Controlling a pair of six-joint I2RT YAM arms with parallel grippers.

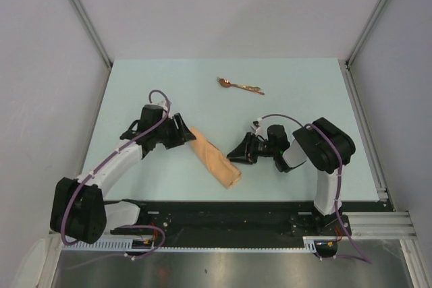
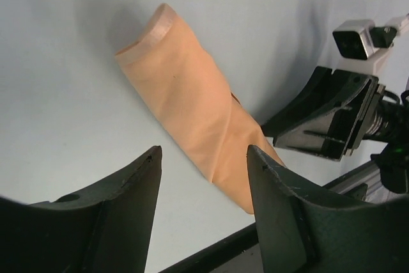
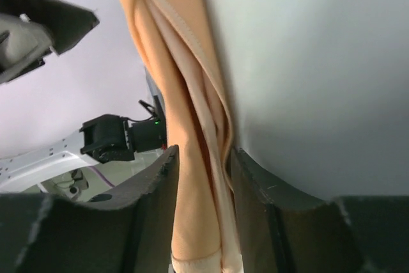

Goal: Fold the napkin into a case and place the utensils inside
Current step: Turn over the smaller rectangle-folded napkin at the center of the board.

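Observation:
The peach-orange napkin [image 1: 214, 156] lies folded into a long narrow strip, slanting from upper left to lower right near the table's front. My left gripper [image 1: 183, 131] stands open just off the strip's upper-left end, with table, cloth and my right gripper showing past its jaws [image 2: 203, 151]. My right gripper [image 1: 236, 152] is at the strip's right side. Its jaws [image 3: 205, 151] are parted, and the layered napkin [image 3: 185, 94] runs between them, brushing both fingers. The copper utensils [image 1: 237, 85] lie together far back on the table, away from both grippers.
A pale green tabletop [image 1: 304, 99] is bounded by grey walls on three sides. A black rail [image 1: 223, 214] carrying the arm bases runs along the near edge, just below the napkin's lower end. The right gripper [image 2: 326, 119] shows in the left wrist view.

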